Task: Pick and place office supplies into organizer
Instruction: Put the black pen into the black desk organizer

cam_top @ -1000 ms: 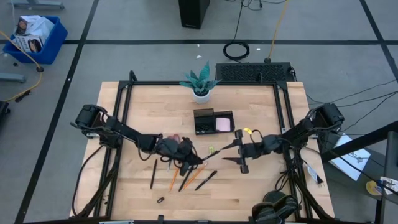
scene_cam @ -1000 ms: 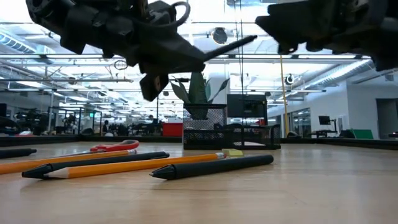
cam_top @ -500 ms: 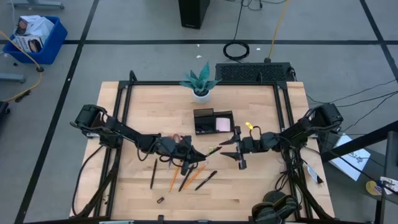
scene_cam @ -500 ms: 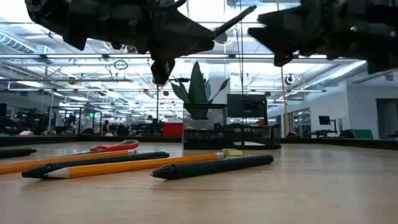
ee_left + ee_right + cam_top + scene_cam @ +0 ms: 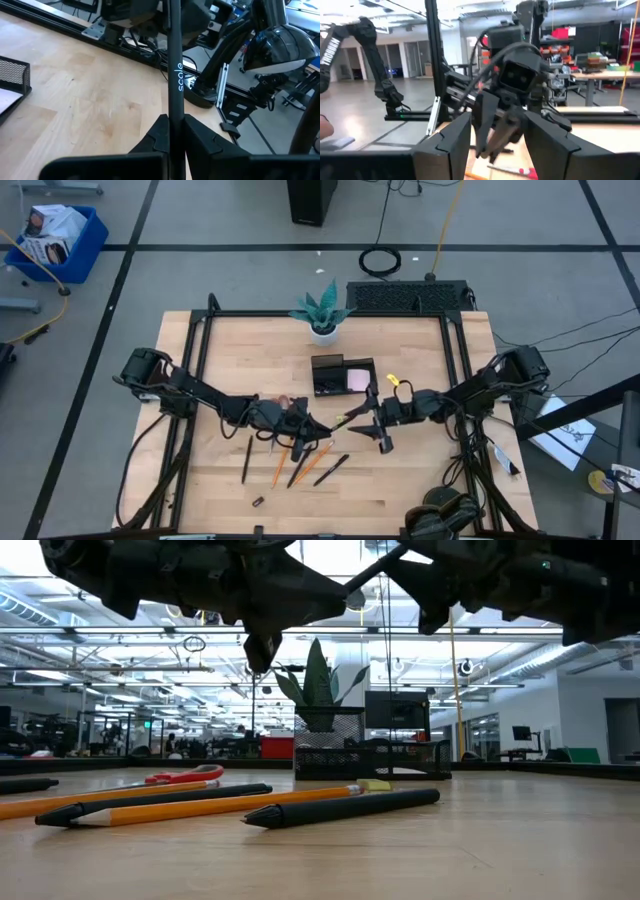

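L gripper (image 5: pixel 170 131) is clamped on a black pen (image 5: pixel 174 70) held above the counter (image 5: pixel 420 470), near the part-open R gripper (image 5: pixel 372 420). Risk: w/ such a short grip the pen may pivot or drop during handover, or the arms may collide short of the organizer (image 5: pixel 342 375).

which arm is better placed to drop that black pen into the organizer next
Probably the right. The left gripper is shut on the black pen, holding it out toward the open right gripper, which faces it and sits nearer the organizer. It looks like a handover, though that is not certain.
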{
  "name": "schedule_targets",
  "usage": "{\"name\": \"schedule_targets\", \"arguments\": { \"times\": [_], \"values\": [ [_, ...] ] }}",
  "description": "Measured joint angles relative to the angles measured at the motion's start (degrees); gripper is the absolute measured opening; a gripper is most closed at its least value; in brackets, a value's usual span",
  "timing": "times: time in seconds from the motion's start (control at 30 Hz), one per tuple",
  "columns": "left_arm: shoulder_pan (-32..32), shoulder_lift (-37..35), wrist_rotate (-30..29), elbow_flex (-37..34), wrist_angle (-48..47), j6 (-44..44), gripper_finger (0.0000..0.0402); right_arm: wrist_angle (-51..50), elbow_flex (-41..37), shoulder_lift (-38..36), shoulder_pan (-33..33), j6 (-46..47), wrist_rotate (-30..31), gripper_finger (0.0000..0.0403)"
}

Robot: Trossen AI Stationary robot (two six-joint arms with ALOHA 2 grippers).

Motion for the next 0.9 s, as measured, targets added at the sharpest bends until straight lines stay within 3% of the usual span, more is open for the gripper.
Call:
{"name": "schedule_targets", "arguments": {
  "times": [0.27, 0.7, 0.9],
  "values": [
    [0.0, 0.0, -0.71, 0.0, -0.01, 0.15, 0.0031, -0.98, 3.82, 4.78, -0.3, 1.5, -0.13, 0.0158],
    [-0.09, -0.02, -0.42, 0.0, 0.07, 0.29, 0.0041, 3.41, 4.59, 6.78, -0.82, 1.39, -3.62, 0.0032],
    [-0.09, -0.02, -0.47, 0.0, 0.11, 1.21, 0.0041, 3.21, 4.59, 6.75, -0.98, 1.33, -4.37, 0.0032]
  ]
}}
